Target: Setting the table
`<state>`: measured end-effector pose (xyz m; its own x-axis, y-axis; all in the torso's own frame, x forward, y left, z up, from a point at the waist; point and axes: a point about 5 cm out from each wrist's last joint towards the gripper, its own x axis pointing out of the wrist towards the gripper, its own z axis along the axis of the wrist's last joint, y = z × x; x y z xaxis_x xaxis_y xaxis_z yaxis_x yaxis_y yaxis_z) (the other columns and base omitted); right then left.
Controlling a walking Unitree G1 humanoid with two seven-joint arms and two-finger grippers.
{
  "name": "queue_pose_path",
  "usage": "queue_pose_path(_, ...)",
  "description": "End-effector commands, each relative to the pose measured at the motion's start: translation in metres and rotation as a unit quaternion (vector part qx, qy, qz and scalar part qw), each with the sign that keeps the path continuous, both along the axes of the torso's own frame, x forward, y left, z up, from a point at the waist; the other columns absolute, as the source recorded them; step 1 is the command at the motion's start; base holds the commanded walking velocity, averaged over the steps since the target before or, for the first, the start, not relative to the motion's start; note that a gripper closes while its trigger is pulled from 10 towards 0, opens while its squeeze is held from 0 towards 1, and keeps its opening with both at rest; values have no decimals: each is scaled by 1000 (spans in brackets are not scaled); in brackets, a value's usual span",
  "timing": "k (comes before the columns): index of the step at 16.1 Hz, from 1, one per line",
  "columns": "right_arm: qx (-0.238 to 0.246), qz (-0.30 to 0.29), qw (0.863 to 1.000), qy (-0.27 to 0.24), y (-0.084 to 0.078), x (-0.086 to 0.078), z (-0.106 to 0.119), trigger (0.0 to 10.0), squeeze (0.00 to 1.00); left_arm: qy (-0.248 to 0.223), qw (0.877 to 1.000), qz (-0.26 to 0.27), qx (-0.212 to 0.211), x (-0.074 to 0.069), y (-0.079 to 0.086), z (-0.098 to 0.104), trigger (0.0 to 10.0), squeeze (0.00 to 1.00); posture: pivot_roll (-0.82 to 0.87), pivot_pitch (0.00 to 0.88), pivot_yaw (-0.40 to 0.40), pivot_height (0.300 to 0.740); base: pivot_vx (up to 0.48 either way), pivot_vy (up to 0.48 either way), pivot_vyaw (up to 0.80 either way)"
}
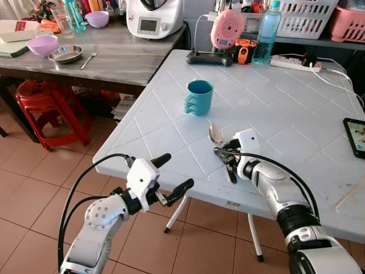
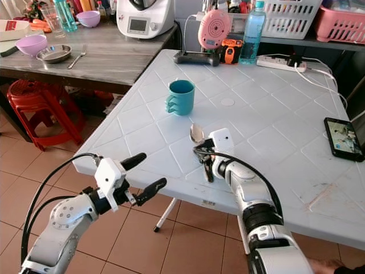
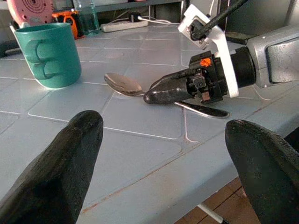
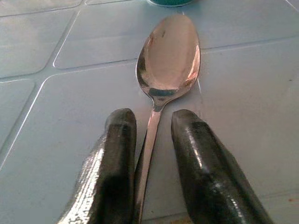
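A metal spoon (image 4: 168, 56) lies on the white plastic table (image 1: 285, 108), bowl pointing toward a teal mug (image 1: 198, 97) that stands upright a little farther in. My right gripper (image 1: 223, 153) rests low on the table, open around the spoon's handle, one black finger (image 4: 119, 154) on each side. My left gripper (image 1: 178, 170) hangs open just off the table's near-left edge, a little above the tabletop and holding nothing. In the left wrist view the spoon (image 3: 122, 84) and mug (image 3: 46, 53) lie ahead of its fingers.
A phone (image 1: 356, 137) lies at the table's right edge. A water bottle (image 1: 266, 31), pink device and power strip (image 1: 293, 63) line the far side. The wooden table (image 1: 125, 57) to the left holds a metal dish (image 1: 65, 54), fork and purple bowl. Red stools (image 1: 43, 103) stand beneath.
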<state>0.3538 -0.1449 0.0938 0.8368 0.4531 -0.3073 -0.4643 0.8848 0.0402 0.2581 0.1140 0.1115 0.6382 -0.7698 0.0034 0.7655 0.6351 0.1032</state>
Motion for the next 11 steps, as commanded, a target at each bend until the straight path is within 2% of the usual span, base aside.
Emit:
queue_pose_path(1, -2, 4, 999, 48, 3, -8, -19, 0, 0, 0, 1000, -5, 5, -2, 1, 1, 10000, 0, 36, 83, 37, 740, 0, 0, 0)
queue_pose_path(7, 11, 0, 998, 62, 7, -14, -27, 0, 0, 5, 1000, -6, 7, -3, 2, -4, 10000, 0, 34, 82, 41, 740, 0, 0, 0)
queue_pose_path(11, 21, -34, 997, 70, 3, -17, -33, 0, 0, 9, 1000, -8, 6, -4, 3, -7, 10000, 0, 29, 76, 41, 740, 0, 0, 0)
